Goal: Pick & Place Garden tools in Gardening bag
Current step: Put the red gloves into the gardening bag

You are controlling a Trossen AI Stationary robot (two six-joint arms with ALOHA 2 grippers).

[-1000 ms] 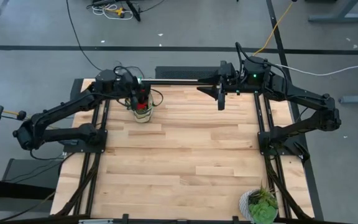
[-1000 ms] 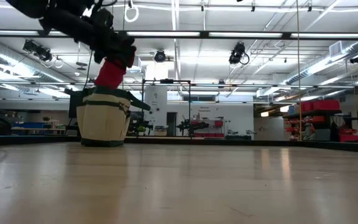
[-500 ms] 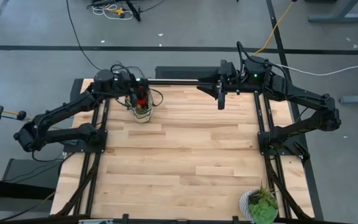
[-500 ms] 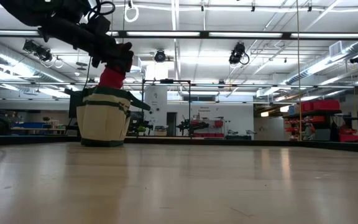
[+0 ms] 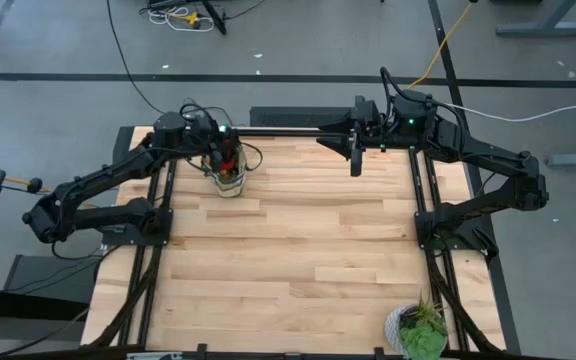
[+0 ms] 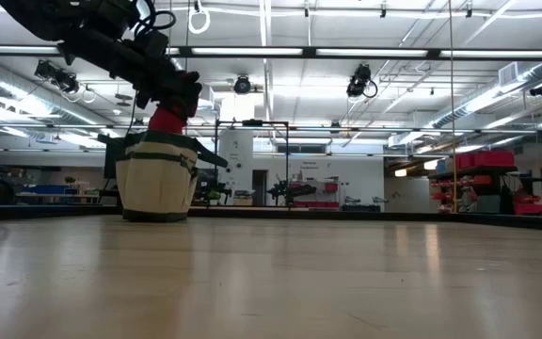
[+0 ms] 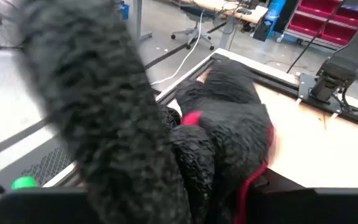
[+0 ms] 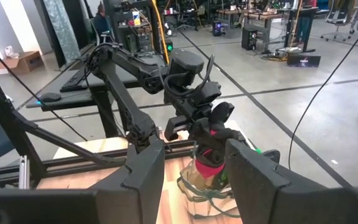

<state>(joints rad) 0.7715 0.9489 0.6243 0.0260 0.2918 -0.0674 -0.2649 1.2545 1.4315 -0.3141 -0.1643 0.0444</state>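
The beige gardening bag (image 6: 156, 179) stands upright at the table's far left and also shows in the high view (image 5: 229, 184) and the right wrist view (image 8: 205, 184). Red-and-black gloves (image 6: 167, 120) stick up out of its mouth, with my left gripper (image 6: 173, 94) opening on them just above the bag's rim. In the left wrist view the gloves (image 7: 229, 124) fill most of the picture. My right gripper (image 5: 356, 162) hangs open high over the table's far middle, with nothing between its fingers. The other garden tools are out of view. My left gripper is opening at the gloves' upper end (image 8: 211, 134), coming at them slanting down from the table's left side. The gloves hang below the fingers, with their lower part inside the gardening bag. The gloves' black bulk hides the fingertips, so the exact hold does not show.
A leafy potted plant (image 5: 420, 332) stands at the table's near right corner. The wooden tabletop (image 5: 298, 250) stretches between the bag and the plant. Black frame rails (image 5: 158, 240) run along both sides.
My left gripper has gone down toward the gardening bag with the gloves. The gloves have sunk deeper into the bag, and less of the red shows above its rim.
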